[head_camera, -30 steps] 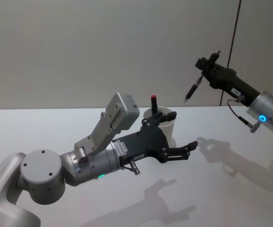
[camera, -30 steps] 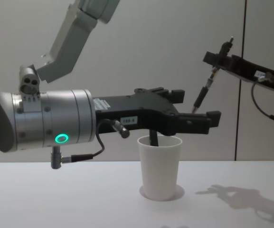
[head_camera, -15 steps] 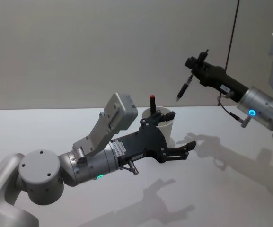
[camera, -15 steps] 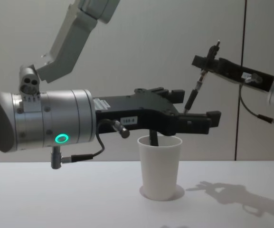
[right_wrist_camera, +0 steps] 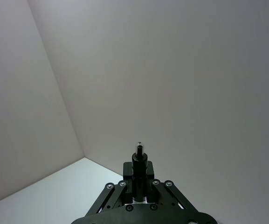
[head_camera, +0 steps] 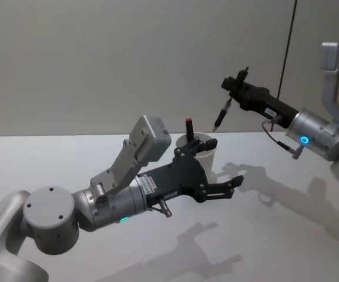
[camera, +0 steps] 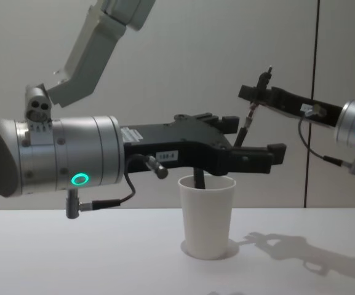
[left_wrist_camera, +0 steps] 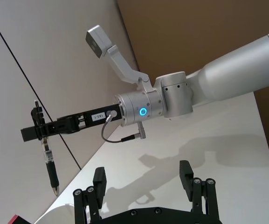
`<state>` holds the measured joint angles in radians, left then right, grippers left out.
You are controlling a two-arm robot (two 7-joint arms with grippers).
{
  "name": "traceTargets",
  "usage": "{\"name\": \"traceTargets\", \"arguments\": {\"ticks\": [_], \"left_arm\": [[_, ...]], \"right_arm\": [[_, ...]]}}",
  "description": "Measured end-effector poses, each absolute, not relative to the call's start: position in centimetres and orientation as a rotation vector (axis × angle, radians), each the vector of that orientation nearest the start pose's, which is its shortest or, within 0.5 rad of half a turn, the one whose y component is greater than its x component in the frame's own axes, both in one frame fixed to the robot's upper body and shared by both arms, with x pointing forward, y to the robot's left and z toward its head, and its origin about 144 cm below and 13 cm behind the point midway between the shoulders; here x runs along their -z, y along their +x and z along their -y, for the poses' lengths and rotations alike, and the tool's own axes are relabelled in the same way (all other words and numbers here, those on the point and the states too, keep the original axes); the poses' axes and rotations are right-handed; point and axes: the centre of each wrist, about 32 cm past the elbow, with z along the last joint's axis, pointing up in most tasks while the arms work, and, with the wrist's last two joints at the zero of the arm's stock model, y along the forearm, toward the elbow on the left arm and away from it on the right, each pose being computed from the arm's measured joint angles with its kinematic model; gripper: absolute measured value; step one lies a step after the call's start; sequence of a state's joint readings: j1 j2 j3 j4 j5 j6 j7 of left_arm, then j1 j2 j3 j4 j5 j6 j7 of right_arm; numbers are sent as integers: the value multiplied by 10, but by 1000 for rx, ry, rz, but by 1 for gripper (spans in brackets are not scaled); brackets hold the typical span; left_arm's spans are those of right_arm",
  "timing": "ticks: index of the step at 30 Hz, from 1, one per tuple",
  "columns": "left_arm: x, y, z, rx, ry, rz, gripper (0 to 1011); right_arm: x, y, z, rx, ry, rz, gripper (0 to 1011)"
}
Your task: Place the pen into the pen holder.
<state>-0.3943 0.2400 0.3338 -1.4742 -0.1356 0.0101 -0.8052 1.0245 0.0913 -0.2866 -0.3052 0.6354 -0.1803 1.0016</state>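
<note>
The right gripper's fingers (right_wrist_camera: 140, 183) are shut tight on the pen (head_camera: 221, 114), holding it near its top end. The right gripper (head_camera: 235, 89) is high in the air, up and to the right of the pen holder (camera: 207, 216). The pen hangs down from it with its tip at the bottom, leaning a little, so its long side runs nearly straight up and down. That is a good way for it to point, because the white cup is open at the top. The cup stands on the white table (head_camera: 287, 235), and there is already a dark pen with a red top (head_camera: 190, 125) standing in it. The pen's tip is above the cup's rim and off toward the right side, so I think the arm has to carry it left across to the cup and then down. The left gripper (head_camera: 224, 168) hangs just above the cup with its fingers spread wide and nothing in them. In the chest view its black fingers seem to cross right over the cup's mouth, though it is hard to tell how far in front or behind they really are. They could get in the pen's way.
</note>
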Motion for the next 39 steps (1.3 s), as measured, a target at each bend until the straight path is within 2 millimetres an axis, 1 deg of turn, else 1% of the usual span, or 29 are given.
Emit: {"name": "traceTargets", "arguments": {"ticks": [16, 18, 22, 23, 25, 26, 28, 30, 33, 36, 37, 38, 39], "left_arm": [[-1240, 548, -202, -480, 83, 277, 1000], [-1240, 548, -202, -480, 83, 277, 1000], [-1240, 548, -202, -480, 83, 277, 1000], [-1240, 548, -202, -480, 83, 277, 1000], [-1240, 548, -202, -480, 83, 277, 1000], [-1240, 548, -202, -480, 83, 277, 1000], [-1240, 548, -202, -480, 83, 277, 1000], [-1240, 548, -202, -480, 83, 277, 1000], [-1240, 548, -202, -480, 83, 277, 1000], [-1240, 548, -202, -480, 83, 277, 1000], [-1240, 548, -202, -480, 83, 277, 1000], [-1240, 548, -202, -480, 83, 277, 1000], [-1240, 548, -202, -480, 83, 277, 1000]], "right_arm": [[-1209, 692, 246, 619, 274, -216, 132], [-1209, 692, 245, 616, 272, -222, 144], [-1208, 692, 244, 613, 269, -232, 231], [-1208, 692, 244, 612, 267, -235, 287], [-1208, 692, 243, 611, 266, -238, 318], [-1208, 692, 243, 610, 265, -239, 376], [-1208, 692, 243, 609, 263, -244, 423], [-1208, 692, 243, 608, 261, -247, 499], [-1208, 692, 242, 606, 259, -251, 563], [-1208, 693, 242, 606, 257, -252, 682], [-1208, 693, 242, 606, 257, -253, 700], [-1208, 692, 242, 607, 256, -254, 758], [-1208, 692, 242, 607, 255, -254, 773]]}}
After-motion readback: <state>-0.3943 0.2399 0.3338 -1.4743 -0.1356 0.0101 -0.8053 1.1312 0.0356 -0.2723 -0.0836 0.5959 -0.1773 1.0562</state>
